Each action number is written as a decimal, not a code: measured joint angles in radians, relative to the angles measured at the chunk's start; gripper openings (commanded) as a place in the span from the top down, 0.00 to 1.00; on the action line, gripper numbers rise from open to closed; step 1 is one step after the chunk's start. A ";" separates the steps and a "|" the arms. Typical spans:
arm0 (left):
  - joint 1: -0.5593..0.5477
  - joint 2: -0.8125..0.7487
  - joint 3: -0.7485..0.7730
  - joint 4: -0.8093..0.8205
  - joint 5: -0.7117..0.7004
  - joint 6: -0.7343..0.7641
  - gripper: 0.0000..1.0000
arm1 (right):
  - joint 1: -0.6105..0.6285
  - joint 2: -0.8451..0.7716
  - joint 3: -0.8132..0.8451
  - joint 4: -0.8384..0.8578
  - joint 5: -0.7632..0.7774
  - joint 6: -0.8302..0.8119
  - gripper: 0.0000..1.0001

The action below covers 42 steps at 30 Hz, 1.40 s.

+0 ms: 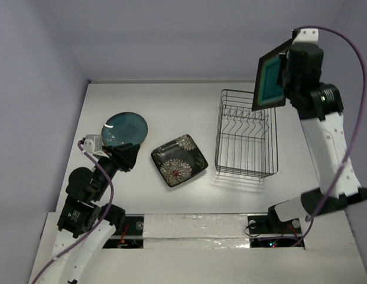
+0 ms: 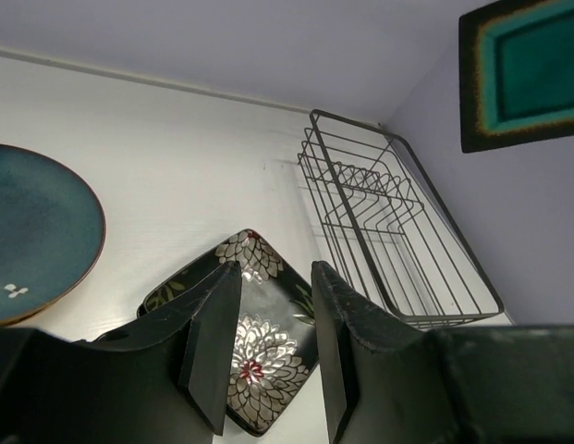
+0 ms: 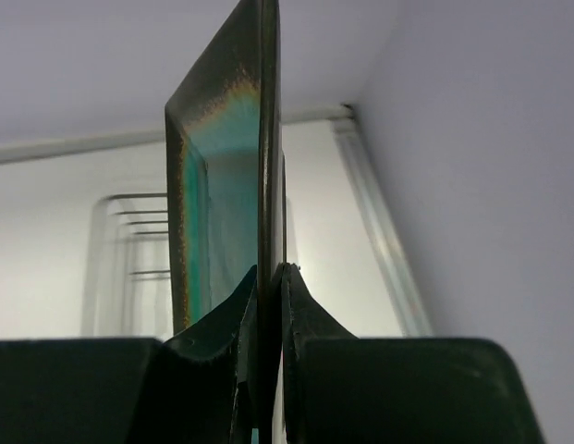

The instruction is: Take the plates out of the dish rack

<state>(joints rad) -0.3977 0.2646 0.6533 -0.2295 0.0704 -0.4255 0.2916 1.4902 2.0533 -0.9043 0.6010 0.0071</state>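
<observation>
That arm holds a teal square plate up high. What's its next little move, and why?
Probably swing it leftward and lower it toward the table. The right gripper is shut on the square teal plate, upright above the dish rack; the round plate and flowered plate already lie on the table.

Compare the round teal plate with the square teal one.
The round plate lies flat on the table; the square plate stands on edge in the air. Nothing grips the round plate; the right fingers pinch the square plate. Both are teal inside.
</observation>
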 measured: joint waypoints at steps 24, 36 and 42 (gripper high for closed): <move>0.000 -0.032 0.000 -0.023 -0.143 -0.022 0.67 | 0.468 -0.013 -1.006 0.844 -0.757 0.541 1.00; 0.000 -0.006 0.000 -0.023 -0.150 -0.026 0.66 | 0.453 0.097 -1.059 1.053 -0.795 0.626 1.00; 0.000 0.002 0.000 -0.024 -0.150 -0.026 0.66 | 0.404 0.100 -1.112 1.045 -0.848 0.624 1.00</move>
<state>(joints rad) -0.3973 0.2665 0.6537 -0.2531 -0.0795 -0.4511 0.6956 1.5906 0.9409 0.1406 -0.2470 0.6315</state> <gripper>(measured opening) 0.335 0.122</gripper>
